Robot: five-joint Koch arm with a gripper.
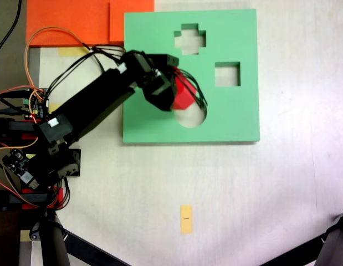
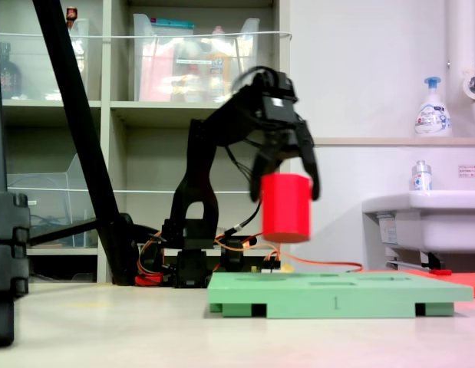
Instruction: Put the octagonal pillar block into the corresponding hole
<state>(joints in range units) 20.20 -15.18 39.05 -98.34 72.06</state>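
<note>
The octagonal pillar block (image 1: 185, 98) is bright red and hangs in my gripper (image 1: 181, 90), which is shut on it. In the second exterior view the block (image 2: 286, 208) is upright, well above the flat green board (image 2: 337, 295), with my gripper (image 2: 285, 193) clamping its upper part from both sides. In the first exterior view the block sits over the upper edge of the round hole (image 1: 194, 119), which lies near the front edge of the green board (image 1: 237, 119). The block and the arm hide part of that hole.
The board also has a cross-shaped cut-out (image 1: 189, 39) and a square cut-out (image 1: 227, 74). Orange foam sheets (image 1: 71, 22) lie beyond the arm base, with wires and circuit boards (image 1: 27, 105) beside it. There is a yellow tag (image 1: 186, 219), tripod legs (image 2: 76, 115) and a sink (image 2: 421, 211).
</note>
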